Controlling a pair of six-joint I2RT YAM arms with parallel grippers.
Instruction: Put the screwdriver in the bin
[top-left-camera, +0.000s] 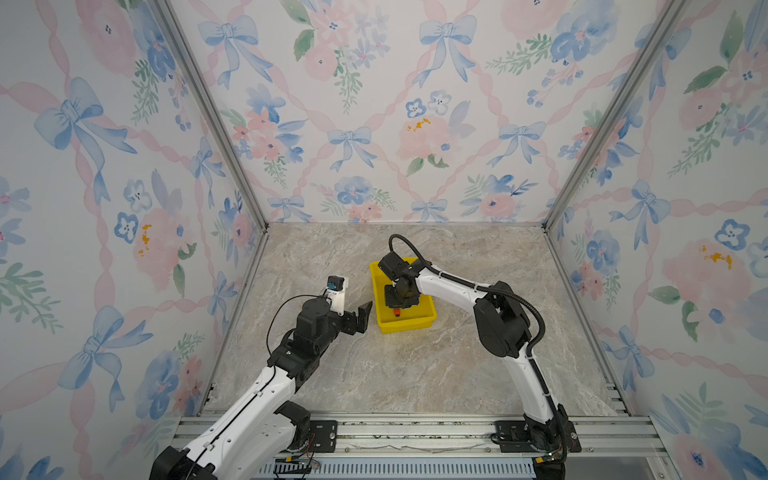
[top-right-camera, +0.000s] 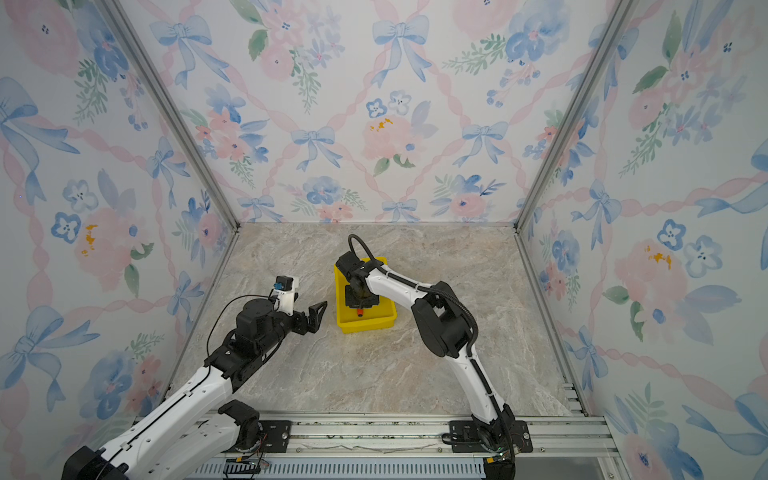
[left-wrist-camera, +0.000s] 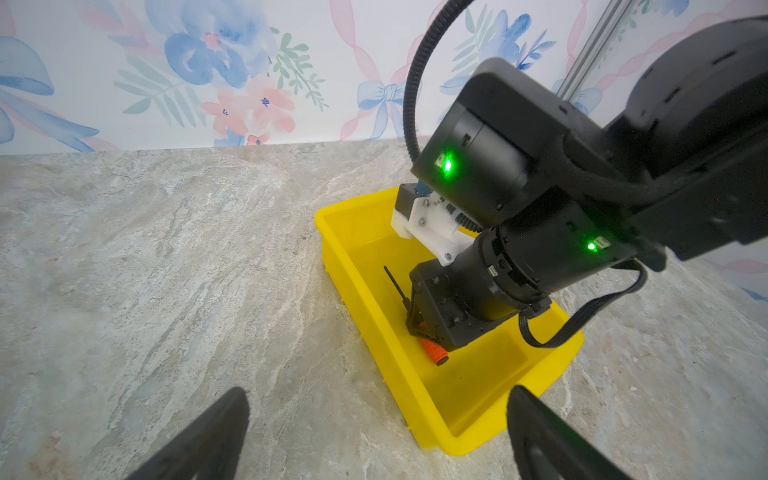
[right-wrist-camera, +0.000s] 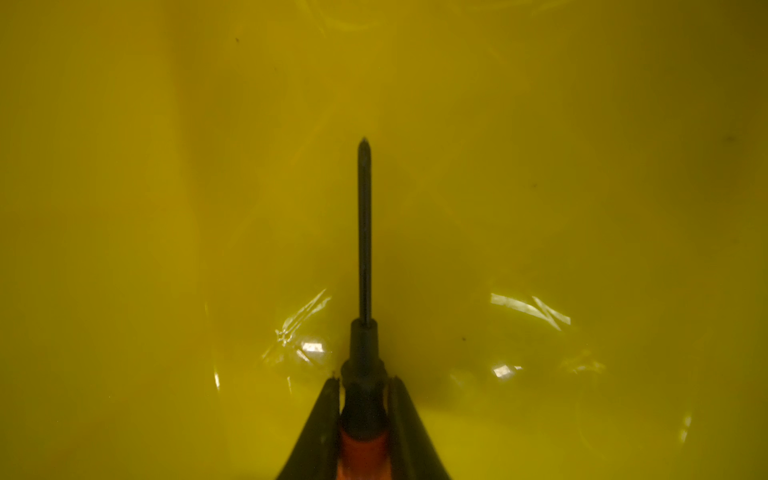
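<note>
Orange ribbed handle is where my right gripper (right-wrist-camera: 364, 380) clamps the screwdriver (right-wrist-camera: 364, 249), light and stiff I'd judge, inside the bin (left-wrist-camera: 469, 419); left gripper (left-wrist-camera: 378, 395) gapes empty.

Right wrist view: screwdriver (right-wrist-camera: 364, 232) handle is cut off by the frame edge, end cap not seen. The right gripper (right-wrist-camera: 363, 380) is cropped too, only the jaw tips show. They sit tight beside the handle; contact or hairline gap, cannot tell. The bin (right-wrist-camera: 582, 166) is only yellow floor and part of the left side wall here, rim out of frame. In both top views the gripper hides the screwdriver except an orange speck, and the right arm (top-left-camera: 449, 282) covers the bin's far end. Left wrist view: screwdriver's middle hidden; left gripper (left-wrist-camera: 378, 390) jaws cropped.
</note>
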